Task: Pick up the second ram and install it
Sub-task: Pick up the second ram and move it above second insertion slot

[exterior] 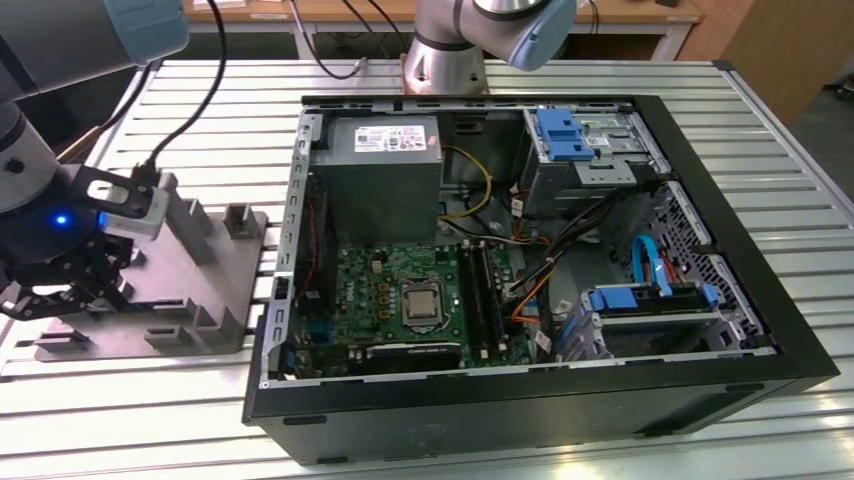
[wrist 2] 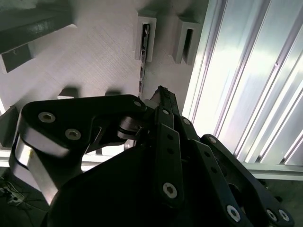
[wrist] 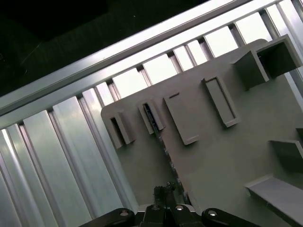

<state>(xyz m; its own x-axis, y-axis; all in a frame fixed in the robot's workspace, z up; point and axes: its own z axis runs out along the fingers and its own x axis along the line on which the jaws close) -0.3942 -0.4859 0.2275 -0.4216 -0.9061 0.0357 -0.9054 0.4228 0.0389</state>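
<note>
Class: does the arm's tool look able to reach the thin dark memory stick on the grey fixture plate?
Likely yes: the tool is right at the thin dark memory stick, with nothing between.

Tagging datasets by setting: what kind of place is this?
Likely a robotics lab bench: an open black desktop computer case on a slatted aluminium table, a grey fixture plate with part holders, and a silver robot arm base.

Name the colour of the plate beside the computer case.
Grey; the plate shows best in the first wrist view.
</note>
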